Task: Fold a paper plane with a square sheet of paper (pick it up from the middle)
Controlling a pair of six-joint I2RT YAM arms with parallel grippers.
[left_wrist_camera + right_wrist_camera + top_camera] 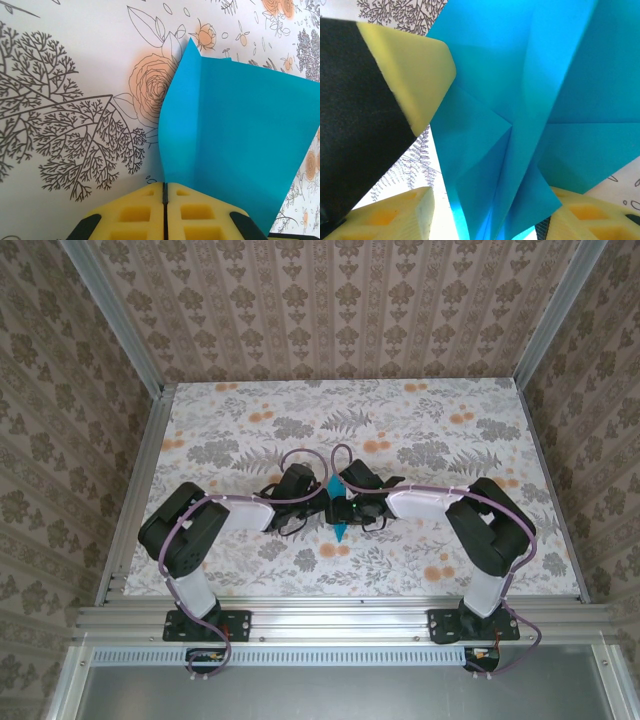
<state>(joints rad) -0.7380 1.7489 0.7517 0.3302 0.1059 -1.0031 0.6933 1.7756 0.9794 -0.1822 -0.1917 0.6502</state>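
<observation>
Now Pinching With My Left, Spreading My Right

My left gripper (165, 189) is pressing its yellow pads (135, 215) together on the bottom edge of the paper plane (235, 135). The paper is standing up out of the seam and fanning toward 1 o'clock in the left wrist view. My right gripper (492, 212) is standing spread, one finger at 7 o'clock and one at 5 o'clock in its own view, with the creased teal layers passing between them. I cannot tell whether either finger is touching the paper. From above, both wrists are meeting at the middle of the floral table (250, 570), and the plane's teal tip is poking out toward 6 o'clock just below them.
</observation>
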